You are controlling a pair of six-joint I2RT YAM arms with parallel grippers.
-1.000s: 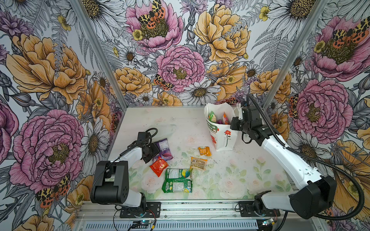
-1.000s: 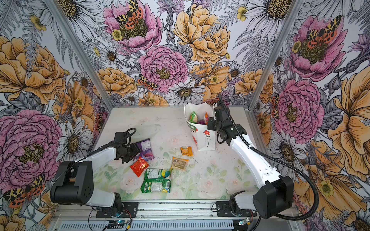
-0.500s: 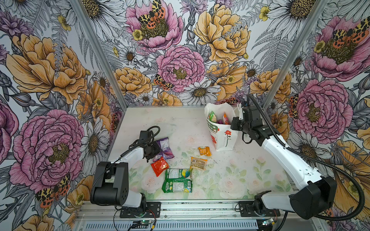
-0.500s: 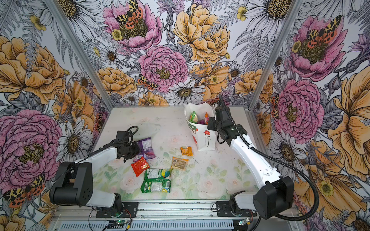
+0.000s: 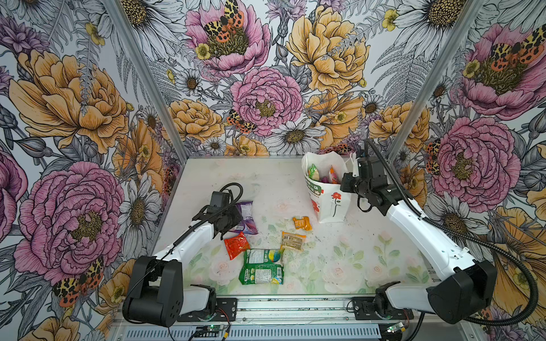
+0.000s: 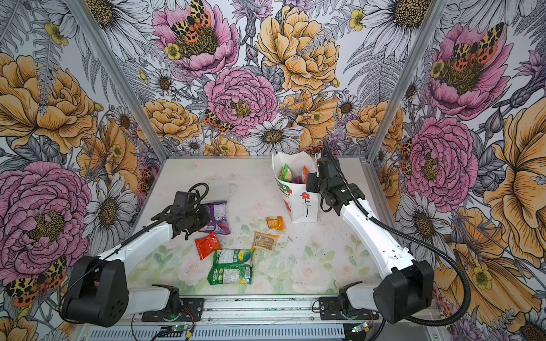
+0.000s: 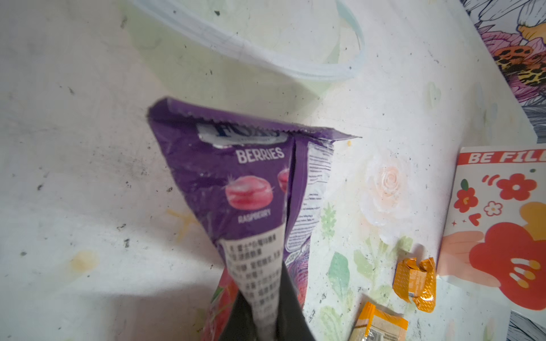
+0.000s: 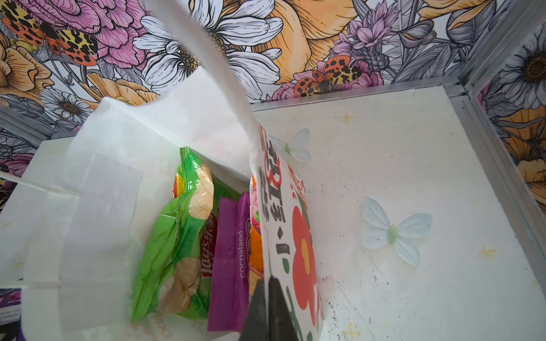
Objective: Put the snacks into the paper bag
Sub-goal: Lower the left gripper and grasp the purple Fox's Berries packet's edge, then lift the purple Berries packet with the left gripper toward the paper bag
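Observation:
My left gripper is shut on one end of a purple Fox's Berries packet, which is being lifted off the table at the left in both top views. On the table lie a red packet, a green packet, a small orange one and an orange-yellow one. The white paper bag stands at the back right. My right gripper is shut on its wall near the rim. Inside sit a green chips bag, a purple packet and something orange.
Floral walls close the table in on three sides. A metal rail runs along the front edge. A pale curved band is printed on the table beyond the purple packet. The bag stands close to the back right corner.
The left gripper's jaws have closed onto the purple packet. The right arm and the bag have not moved.

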